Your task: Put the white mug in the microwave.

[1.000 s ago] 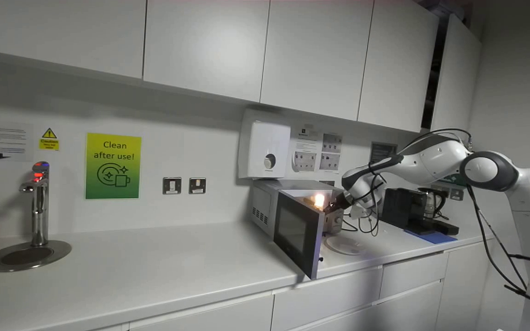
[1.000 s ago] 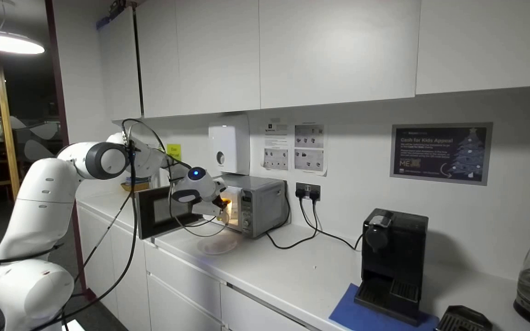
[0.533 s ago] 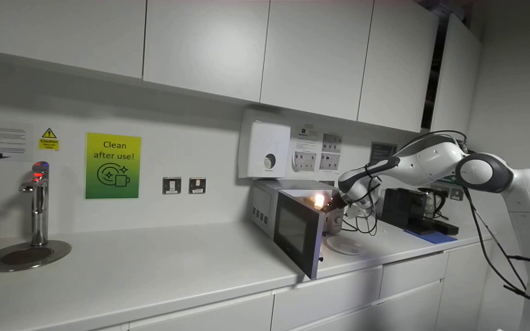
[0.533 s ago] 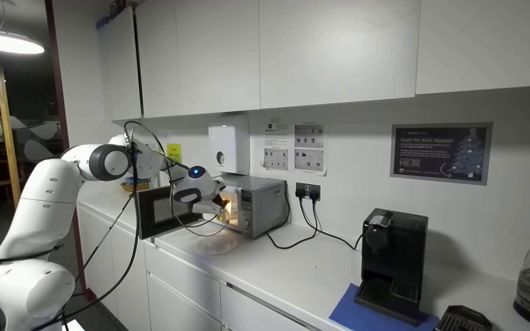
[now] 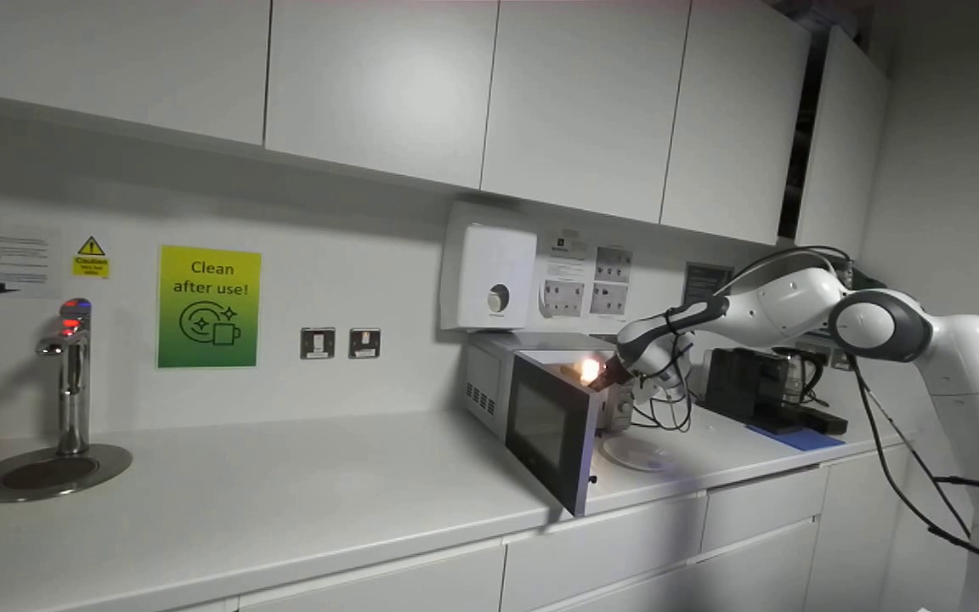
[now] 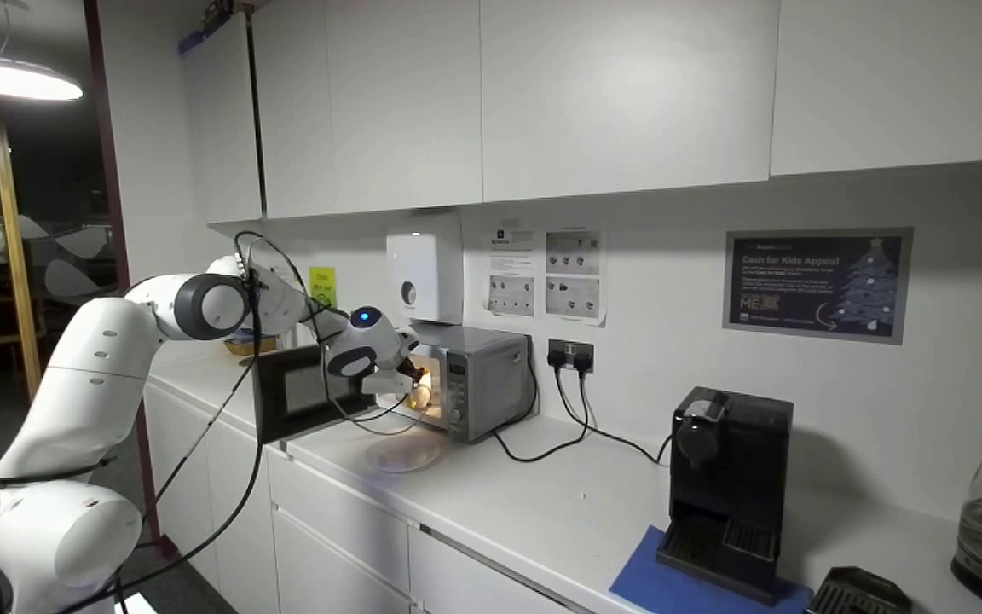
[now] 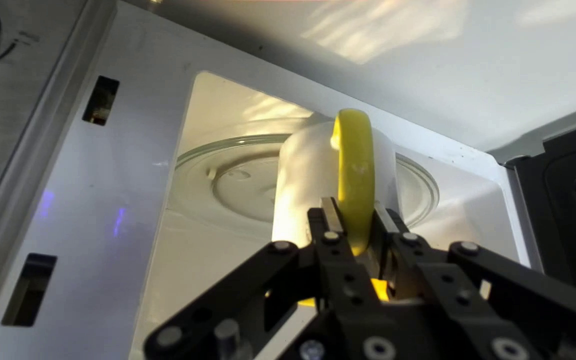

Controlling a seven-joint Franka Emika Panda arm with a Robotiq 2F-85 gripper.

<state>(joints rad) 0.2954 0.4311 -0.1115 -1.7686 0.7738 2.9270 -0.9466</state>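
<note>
The white mug (image 7: 300,180) has a yellow handle (image 7: 355,160) and fills the middle of the wrist view. My gripper (image 7: 354,210) has its two fingers (image 7: 330,215) closed on the handle, one on each side. The silver-grey microwave (image 6: 491,384) stands open and lit inside. Its glass turntable (image 7: 248,185) shows behind the mug in the wrist view. My gripper is at the opening in both exterior views (image 5: 605,379) (image 6: 417,373). How far inside the mug is, and whether it touches the turntable, I cannot tell. The mug is barely distinguishable in the exterior views.
The microwave door (image 5: 545,433) stands wide open beside the arm. A clear plate (image 6: 403,454) lies on the counter in front of the opening. A white wall dispenser (image 5: 498,272) hangs above the microwave. A black coffee machine (image 6: 725,486) stands along the counter.
My hand has moved slightly further toward the microwave opening, and the arm's elbow has shifted toward it and sunk a little. The door and plate have not moved.
</note>
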